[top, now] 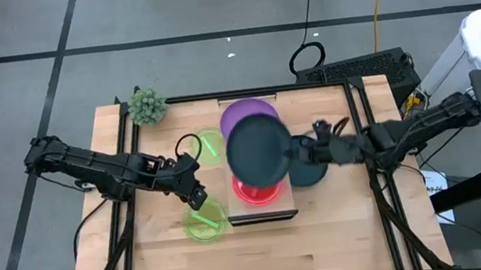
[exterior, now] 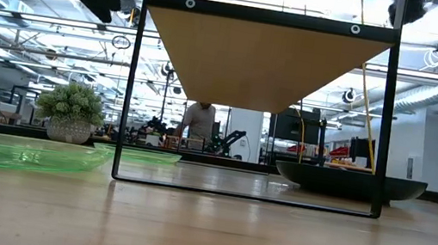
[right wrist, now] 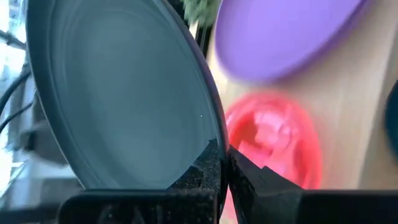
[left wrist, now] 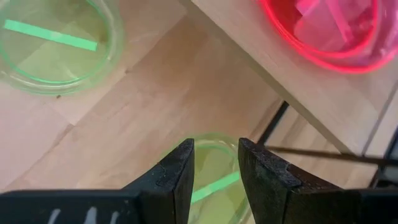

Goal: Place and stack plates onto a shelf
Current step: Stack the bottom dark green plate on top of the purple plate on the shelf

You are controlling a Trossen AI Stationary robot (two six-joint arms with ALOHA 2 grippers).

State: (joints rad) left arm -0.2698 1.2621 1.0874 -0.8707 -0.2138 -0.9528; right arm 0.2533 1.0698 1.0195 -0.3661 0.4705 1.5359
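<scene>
The light-wood shelf [top: 287,204] stands at the table's middle. A purple plate [top: 250,112] lies on its far end and a pink plate [top: 256,193] on its near end. My right gripper [top: 295,151] is shut on a dark teal plate [top: 258,148] above the shelf, between those two. A second dark teal plate [top: 310,174] rests on the table to the shelf's right. Two green plates [top: 203,225] [top: 211,146] lie on the table to its left. My left gripper [top: 196,195] hovers open between them, holding nothing. My right gripper pinches the dark teal plate's rim [right wrist: 213,151] on the plate's right side between its two fingers [right wrist: 249,177]. The fingers come about level from the table's right. The plate is lifted clear, above the shelf.
A small green plant [top: 147,106] stands at the table's far left corner. The shelf's black frame legs [exterior: 130,83] reach down to the tabletop. Bare wood shows along the table's near edge [top: 264,259]. A person [exterior: 198,121] stands far off in the room behind.
</scene>
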